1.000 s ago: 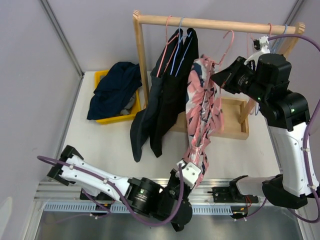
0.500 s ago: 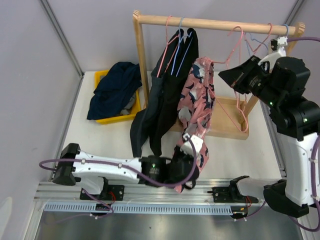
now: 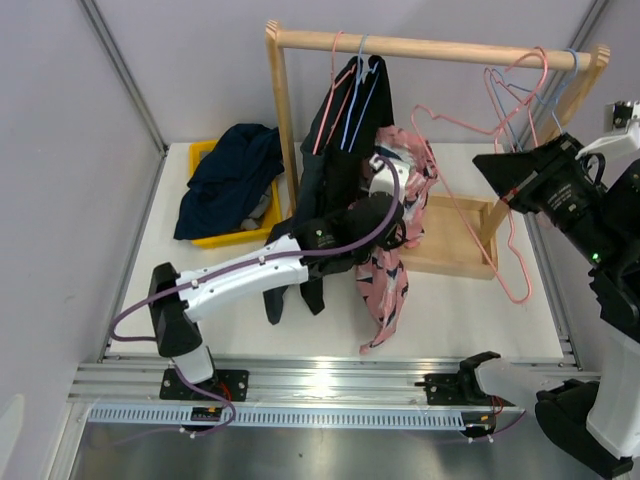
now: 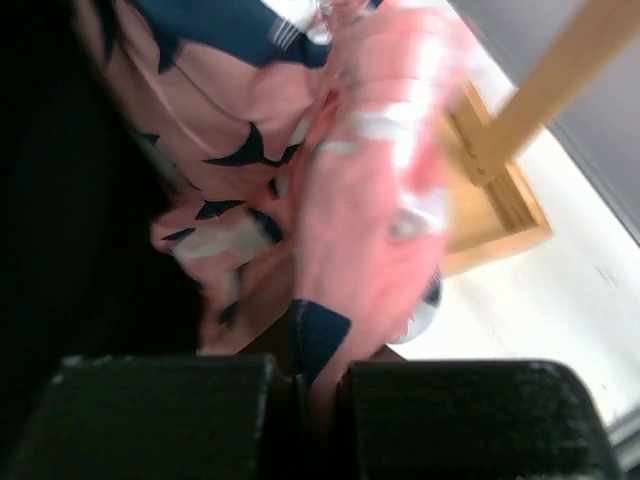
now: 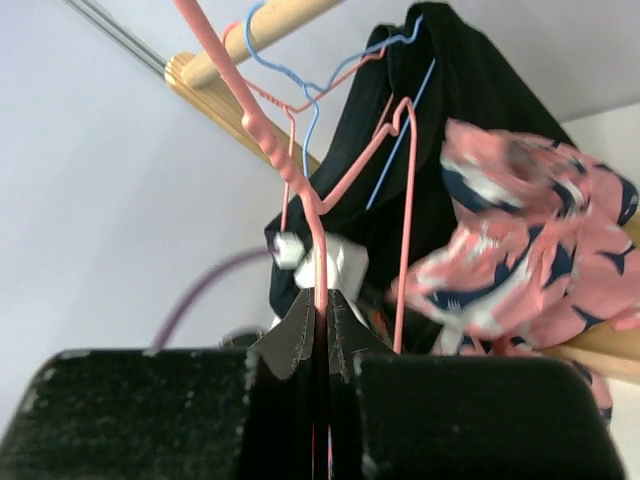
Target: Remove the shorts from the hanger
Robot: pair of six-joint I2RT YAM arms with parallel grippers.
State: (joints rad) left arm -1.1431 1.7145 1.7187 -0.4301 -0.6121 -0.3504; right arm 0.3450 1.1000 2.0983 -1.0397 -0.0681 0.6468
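The pink shorts (image 3: 383, 280) with a navy-and-white pattern hang in a crumpled bunch beside the wooden rack (image 3: 420, 46). My left gripper (image 3: 392, 228) is shut on their fabric, and in the left wrist view pink cloth (image 4: 370, 180) is pinched between its jaws (image 4: 318, 385). On the right, my right gripper (image 3: 482, 160) is shut on a pink wire hanger (image 5: 265, 130), with the wire clamped between its fingertips (image 5: 322, 325). That hanger's left corner sits just beside the top of the shorts. Dark shorts (image 3: 335, 180) still hang on hangers from the rail.
A yellow bin (image 3: 205, 152) at the back left holds a heap of navy shorts (image 3: 228, 178). More wire hangers (image 3: 515, 85) hang at the right end of the rail. The rack's wooden base (image 3: 455, 250) lies behind the pink shorts.
My left gripper has moved from the near table edge toward the rack, carrying the pink shorts' hem along. My right gripper has swung right with the pink hanger, away from the shorts.
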